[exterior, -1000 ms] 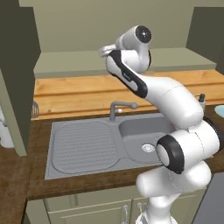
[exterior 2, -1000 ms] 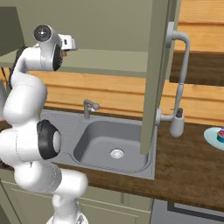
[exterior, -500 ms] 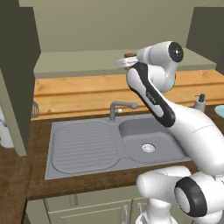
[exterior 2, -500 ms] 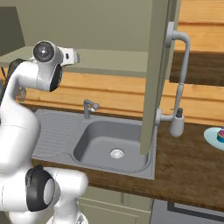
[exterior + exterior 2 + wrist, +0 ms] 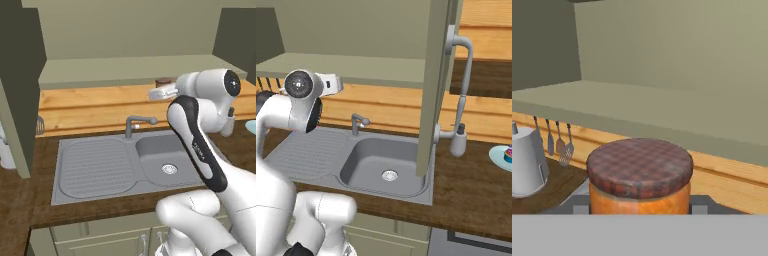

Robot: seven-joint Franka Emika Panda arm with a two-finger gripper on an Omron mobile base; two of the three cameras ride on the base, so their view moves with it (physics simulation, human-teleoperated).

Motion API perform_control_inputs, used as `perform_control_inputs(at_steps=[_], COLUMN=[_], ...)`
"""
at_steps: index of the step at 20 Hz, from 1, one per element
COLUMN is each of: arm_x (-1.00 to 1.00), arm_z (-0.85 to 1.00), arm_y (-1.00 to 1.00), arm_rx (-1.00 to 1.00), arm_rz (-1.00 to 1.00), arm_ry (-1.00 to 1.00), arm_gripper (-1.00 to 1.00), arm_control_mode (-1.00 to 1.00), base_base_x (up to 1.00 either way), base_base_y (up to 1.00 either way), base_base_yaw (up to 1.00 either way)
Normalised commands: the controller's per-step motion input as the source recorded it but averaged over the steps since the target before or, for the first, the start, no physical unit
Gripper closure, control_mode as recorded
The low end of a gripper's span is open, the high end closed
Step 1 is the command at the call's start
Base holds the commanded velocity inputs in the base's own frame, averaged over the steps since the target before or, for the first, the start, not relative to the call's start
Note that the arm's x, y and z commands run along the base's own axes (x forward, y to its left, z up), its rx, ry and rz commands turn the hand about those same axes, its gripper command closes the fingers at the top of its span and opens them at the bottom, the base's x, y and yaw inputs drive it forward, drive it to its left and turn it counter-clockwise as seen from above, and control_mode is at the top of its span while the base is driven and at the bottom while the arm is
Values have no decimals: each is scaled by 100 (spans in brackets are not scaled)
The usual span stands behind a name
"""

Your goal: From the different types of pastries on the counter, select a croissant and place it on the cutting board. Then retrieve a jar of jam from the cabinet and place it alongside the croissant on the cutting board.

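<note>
Arm swung right, jar of jam [image 5: 639,175] gripped (sink [image 5: 125,162] below)

Steel sink [image 5: 115,167] with faucet [image 5: 137,123] (utensils [image 5: 554,141] hanging nearby)

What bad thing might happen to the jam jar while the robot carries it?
The gripper holds the jar of jam up in the air in front of the cabinet, above the steel sink. If the grip slips, the jar would likely drop into the basin. An open cabinet door hangs nearby, so a wide swing might knock the jar against it.
</note>
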Motion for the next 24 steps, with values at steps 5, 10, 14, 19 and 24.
perform_control_inputs(at_steps=[5,10,14,19,24], arm_x=[-32,0,0,0,0], arm_z=[-29,0,0,0,0], arm_y=[2,0,0,0,0], arm_rx=[-4,0,0,0,0], arm_rz=[3,0,0,0,0], arm_ry=[0,0,0,0,0], arm_gripper=[100,100,100,100,100], arm_control_mode=[100,100,100,100,100], base_base_x=[-40,-100,-100,-95,-63], base_base_y=[-2,-39,-76,-100,-100], base_base_yaw=[0,0,-2,-9,-7])
